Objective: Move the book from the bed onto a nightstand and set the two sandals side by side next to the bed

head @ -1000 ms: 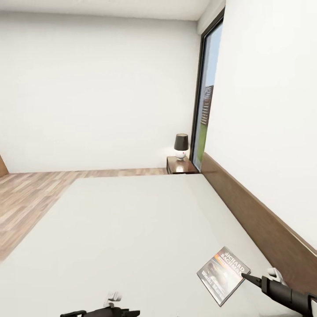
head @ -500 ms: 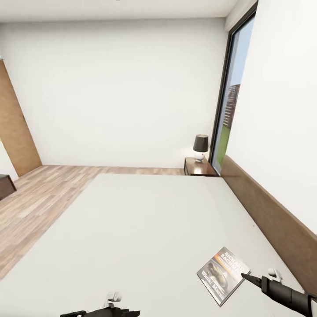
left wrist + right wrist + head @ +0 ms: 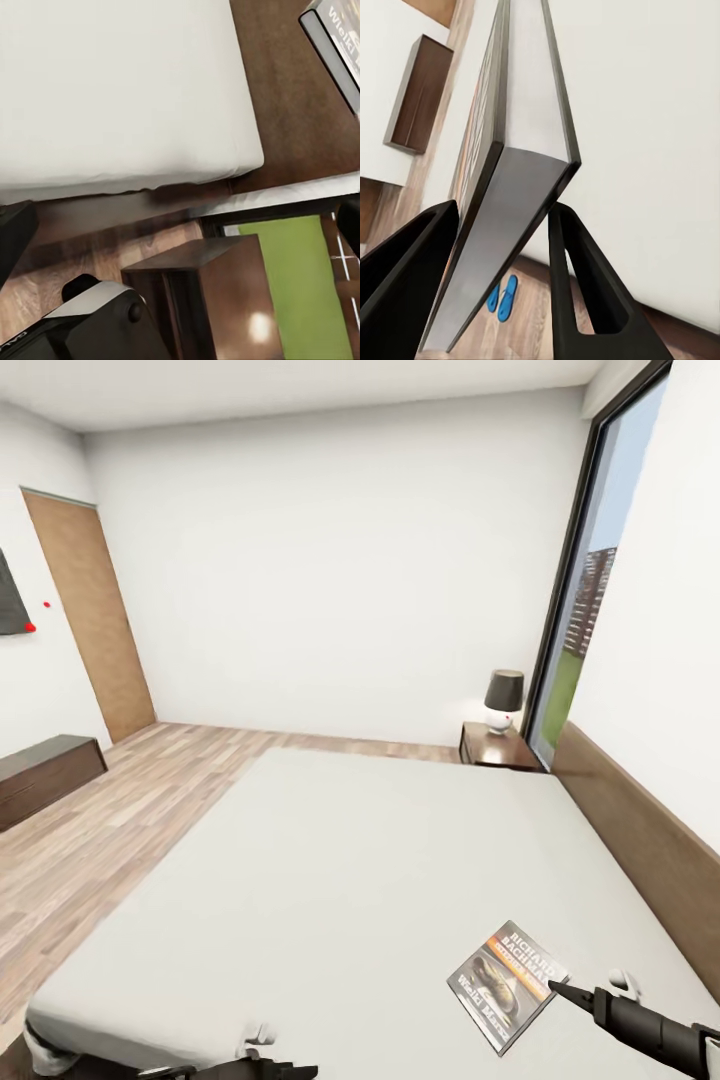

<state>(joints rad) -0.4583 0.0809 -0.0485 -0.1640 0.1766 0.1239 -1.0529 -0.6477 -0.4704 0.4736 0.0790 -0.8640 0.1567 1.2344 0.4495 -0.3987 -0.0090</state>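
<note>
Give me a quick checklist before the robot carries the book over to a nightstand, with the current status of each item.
1. Book gripped: ok. The right gripper has a finger on each side of its edge in the right wrist view.
2. Book clear of the bed: ok, it looks lifted above the mattress.
3. Nightstand in sight: ok, at the far corner by the window.
4. Free spot on its top: cannot tell; a lamp stands there.
5. Left gripper free: cannot tell, its fingers are not clear.
6. Sandals located: ok, on the floor beside the bed, lying together.
</note>
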